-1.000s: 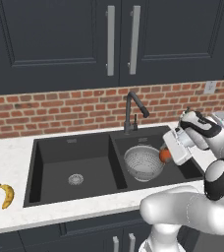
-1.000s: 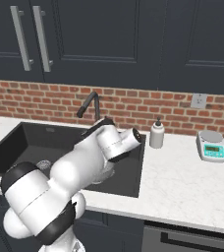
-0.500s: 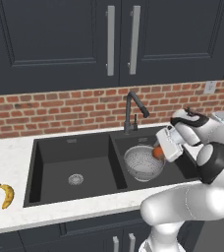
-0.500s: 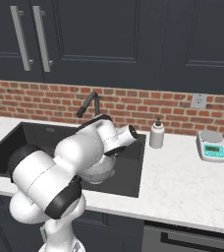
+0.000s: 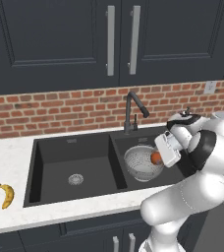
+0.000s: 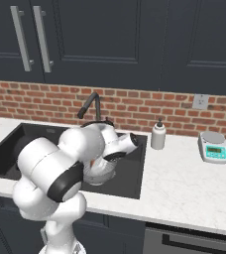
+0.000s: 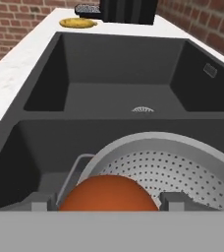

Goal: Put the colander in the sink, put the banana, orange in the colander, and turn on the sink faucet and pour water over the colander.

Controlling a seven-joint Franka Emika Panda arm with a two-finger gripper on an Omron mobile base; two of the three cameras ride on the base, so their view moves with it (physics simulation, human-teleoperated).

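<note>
Hand view shows the claw (image 7: 109, 204) closed around the orange (image 7: 108, 194) just above the colander (image 7: 182, 170) in the sink's (image 7: 45, 74) right basin, and releasing near the rim could send the fruit rolling off into the basin.

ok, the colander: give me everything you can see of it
The colander is a round silvery-white bowl, metal by its look, pierced all over with small holes, with a rolled rim and a thin wire handle at one side. It sits upright in the right basin of the black sink, below the faucet. The gripper holds the orange over its rim. No banana in it.
</note>
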